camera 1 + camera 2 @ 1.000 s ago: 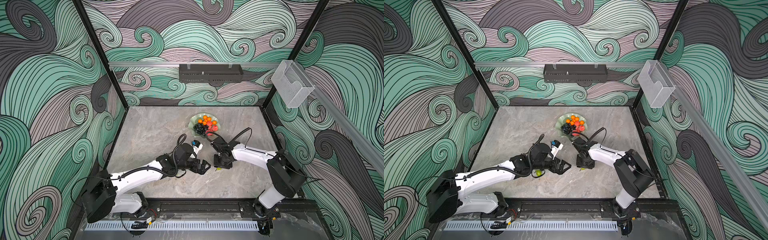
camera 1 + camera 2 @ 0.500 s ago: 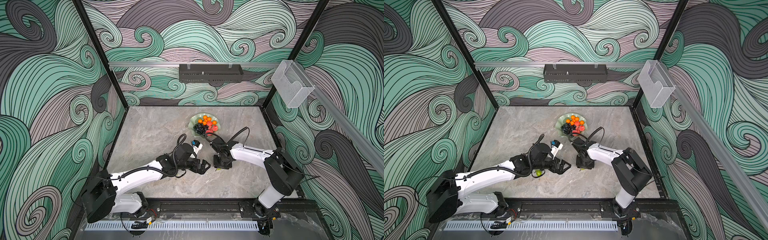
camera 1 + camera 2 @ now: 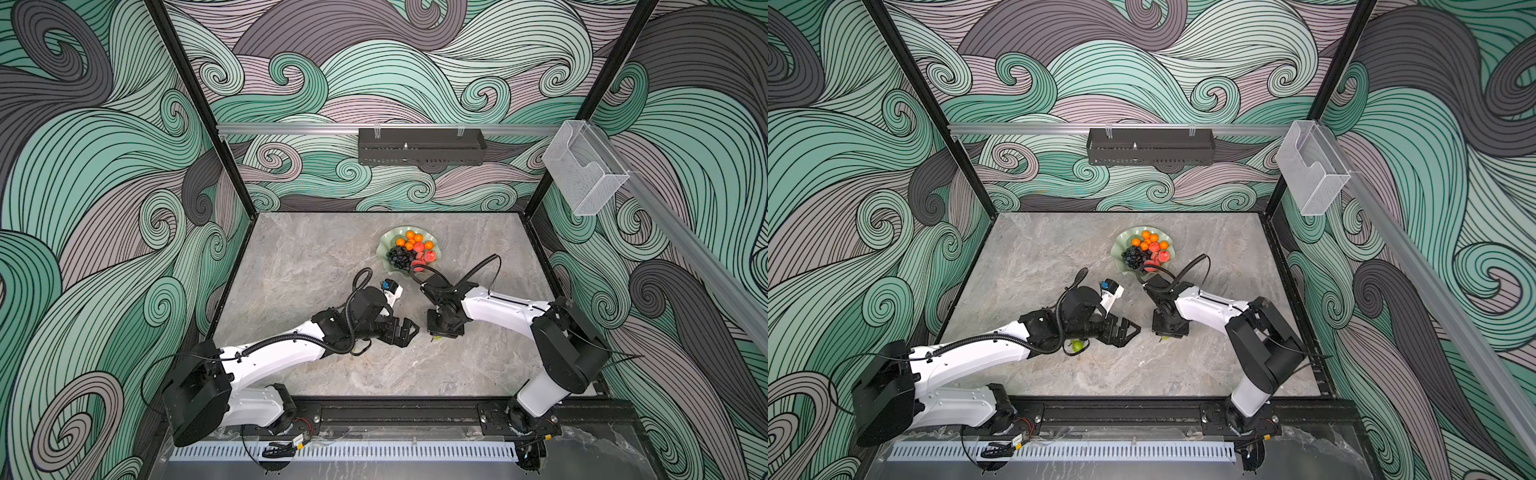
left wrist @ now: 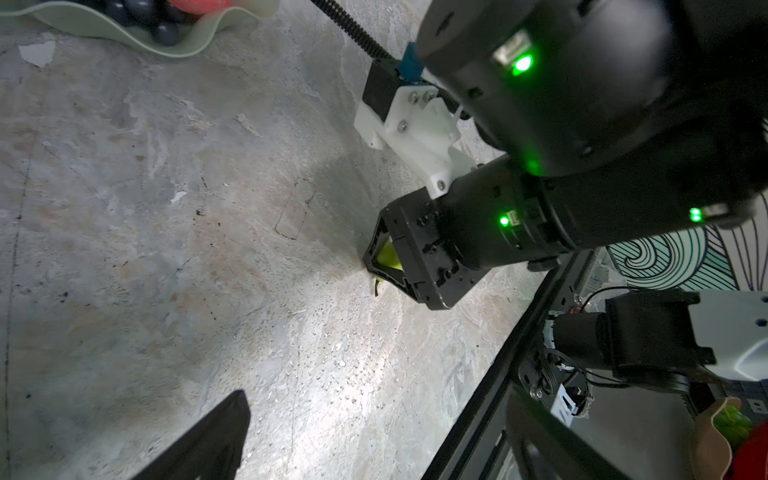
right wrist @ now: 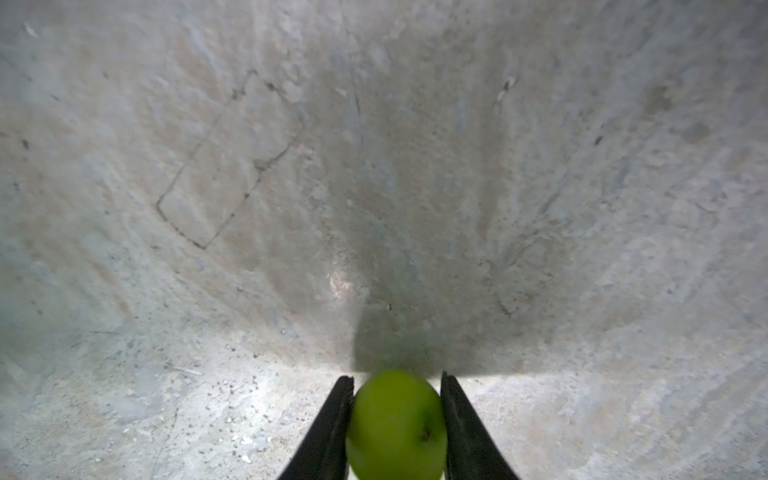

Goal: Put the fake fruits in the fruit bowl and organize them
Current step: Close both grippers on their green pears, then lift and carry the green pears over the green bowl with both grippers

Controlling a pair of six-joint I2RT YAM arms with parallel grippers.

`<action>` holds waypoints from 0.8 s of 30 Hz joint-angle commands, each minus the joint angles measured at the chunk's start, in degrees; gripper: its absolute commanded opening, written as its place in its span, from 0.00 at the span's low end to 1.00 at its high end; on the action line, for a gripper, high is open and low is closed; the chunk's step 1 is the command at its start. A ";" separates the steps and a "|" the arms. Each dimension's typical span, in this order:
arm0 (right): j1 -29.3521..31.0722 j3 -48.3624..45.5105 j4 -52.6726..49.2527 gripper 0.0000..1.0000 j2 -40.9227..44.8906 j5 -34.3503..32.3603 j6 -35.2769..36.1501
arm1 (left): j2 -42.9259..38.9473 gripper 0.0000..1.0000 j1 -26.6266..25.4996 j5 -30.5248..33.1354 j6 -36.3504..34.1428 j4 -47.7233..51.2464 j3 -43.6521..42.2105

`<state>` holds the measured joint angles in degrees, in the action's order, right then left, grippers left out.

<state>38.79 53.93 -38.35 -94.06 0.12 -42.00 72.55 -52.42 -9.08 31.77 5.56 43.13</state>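
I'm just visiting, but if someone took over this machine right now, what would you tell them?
Left gripper: open, empty, well above the table.
Right gripper: closed around a green pear resting on the table.
Done: oranges, grapes and peaches sit in the bowl.
Left: carry this pear to the bowl, then the second pear lying on the table under the left arm.

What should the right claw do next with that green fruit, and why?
Probably lift the green pear straight up: the right gripper has its fingers against both sides, the pear rests on the table, and the fruit bowl sits apart from it.
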 commanded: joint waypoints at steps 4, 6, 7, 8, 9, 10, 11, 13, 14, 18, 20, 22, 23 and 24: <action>0.11 2.89 -3.07 0.34 4.42 -3.30 2.07 | -2.44 0.98 1.59 3.94 0.48 3.00 2.20; -0.28 4.43 -4.48 0.33 5.26 -4.97 3.11 | -2.34 0.98 3.38 3.58 1.23 2.19 2.54; -0.56 5.15 -4.97 0.33 5.45 -5.58 3.67 | -2.27 0.99 4.06 3.12 1.36 1.97 2.90; -0.93 6.04 -5.38 0.33 5.68 -6.02 4.24 | -2.08 0.99 4.91 2.88 1.45 1.64 3.36; -1.47 6.99 -5.73 0.33 5.75 -6.26 4.81 | -1.86 0.99 5.82 2.52 1.54 1.40 3.79; -2.02 7.80 -6.06 0.33 5.67 -6.38 5.33 | -1.60 0.99 6.66 2.19 1.72 1.18 4.19; -2.71 8.78 -6.21 0.32 5.59 -6.51 5.96 | -1.30 0.99 7.58 1.89 1.93 1.00 4.70; -4.17 10.68 -6.64 0.32 5.30 -6.38 6.92 | -0.49 0.99 9.42 1.46 2.52 0.91 5.61; -5.04 11.73 -6.67 0.32 4.97 -6.42 7.41 | 0.06 0.99 10.33 1.14 2.75 0.70 6.27; -8.88 16.70 -7.20 0.32 2.26 -5.25 9.83 | 2.85 0.99 13.44 0.98 3.22 1.67 9.59; -10.61 19.48 -7.36 0.31 0.74 -5.14 10.91 | 4.51 0.99 14.57 0.62 3.13 1.73 11.33; -12.01 22.42 -7.56 0.31 -0.95 -5.41 12.02 | 6.38 0.99 15.52 0.01 3.12 1.38 13.10; -12.61 24.07 -7.72 0.31 -1.97 -5.58 12.49 | 7.39 0.99 15.92 -0.28 3.12 1.15 14.04; -13.13 25.68 -7.92 0.31 -3.07 -5.72 12.98 | 8.42 0.99 16.35 -0.69 3.12 1.20 15.10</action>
<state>26.83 76.38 -44.47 -94.80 -4.56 -31.70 79.02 -37.10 -8.25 34.30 6.76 55.02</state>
